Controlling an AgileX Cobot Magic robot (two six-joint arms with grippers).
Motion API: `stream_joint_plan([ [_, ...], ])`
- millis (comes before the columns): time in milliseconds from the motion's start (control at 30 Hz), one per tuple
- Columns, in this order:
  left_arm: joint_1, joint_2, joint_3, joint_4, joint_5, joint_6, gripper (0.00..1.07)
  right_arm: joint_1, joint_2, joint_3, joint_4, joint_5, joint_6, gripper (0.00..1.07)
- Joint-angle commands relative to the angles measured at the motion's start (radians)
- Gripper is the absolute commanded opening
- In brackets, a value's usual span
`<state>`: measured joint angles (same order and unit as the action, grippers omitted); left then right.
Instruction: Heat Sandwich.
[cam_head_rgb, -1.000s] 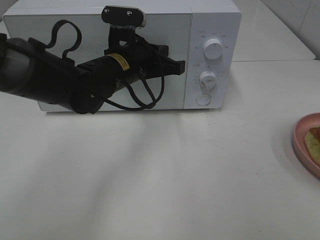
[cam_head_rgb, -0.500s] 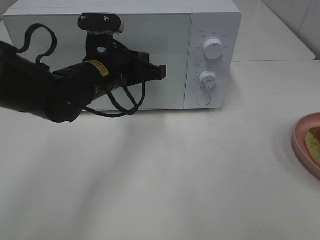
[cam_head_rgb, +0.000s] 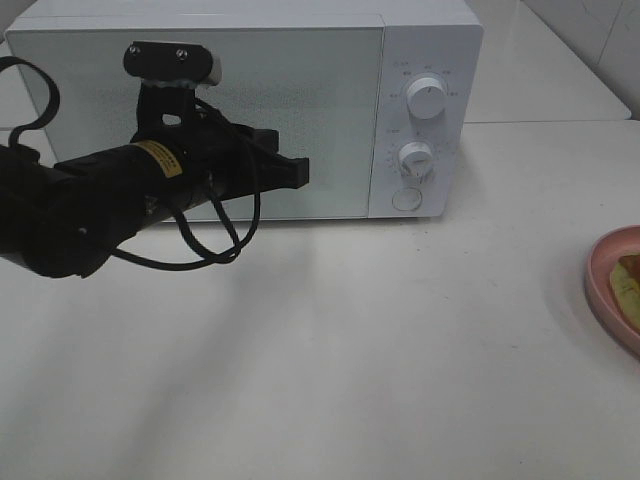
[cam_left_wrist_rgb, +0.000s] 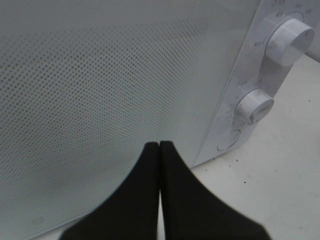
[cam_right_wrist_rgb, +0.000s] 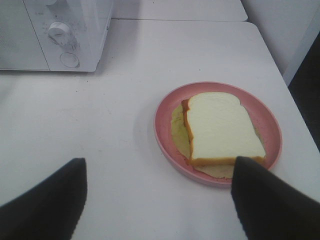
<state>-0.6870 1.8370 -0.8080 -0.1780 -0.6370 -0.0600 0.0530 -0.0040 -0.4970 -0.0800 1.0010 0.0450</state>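
Right wrist: sandwich (cam_right_wrist_rgb: 223, 130) before gripper (cam_right_wrist_rgb: 159, 192) (agape).

Left gripper (cam_head_rgb: 300, 172) pulled back leftward, prob. off microwave (cam_head_rgb: 430, 60) btn

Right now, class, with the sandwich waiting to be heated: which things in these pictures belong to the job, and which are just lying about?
Part of the job:
- sandwich
- pink plate under it
- microwave, door closed
- left gripper, shut, in front of the door
- right gripper, open, near the plate

Lying about:
- nothing else on the white table

glossy white microwave (cam_head_rgb: 420, 60), matt table (cam_head_rgb: 400, 350)
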Motion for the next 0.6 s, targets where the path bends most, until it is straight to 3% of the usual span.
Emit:
stream_joint_plan([
  [33, -0.006, -0.038, 0.039, -0.001, 0.043, -0.009, 0.06, -0.006, -0.028, 0.000, 0.001, -0.005, -0.003, 0.76],
  [67, -0.006, -0.060, 0.056, 0.004, 0.097, -0.009, 0.13, -0.006, -0.028, 0.000, 0.001, -0.005, -0.003, 0.76],
  [100, -0.006, -0.068, 0.061, 0.009, 0.129, -0.009, 0.38, -0.006, -0.028, 0.000, 0.001, -0.005, -0.003, 0.76],
  [133, -0.006, -0.068, 0.061, 0.009, 0.129, -0.009, 0.38, -0.006, -0.028, 0.000, 0.001, -0.005, -0.003, 0.76],
  [200, -0.006, -0.085, 0.072, 0.014, 0.187, -0.009, 0.75, -0.006, -0.028, 0.000, 0.001, -0.005, -0.003, 0.76],
  [233, -0.006, -0.095, 0.073, 0.014, 0.247, -0.008, 1.03, -0.006, -0.028, 0.000, 0.001, -0.005, -0.003, 0.76],
  [600, -0.006, -0.158, 0.072, 0.012, 0.529, -0.012, 0.98, -0.006, -0.028, 0.000, 0.001, -0.005, -0.006, 0.76],
])
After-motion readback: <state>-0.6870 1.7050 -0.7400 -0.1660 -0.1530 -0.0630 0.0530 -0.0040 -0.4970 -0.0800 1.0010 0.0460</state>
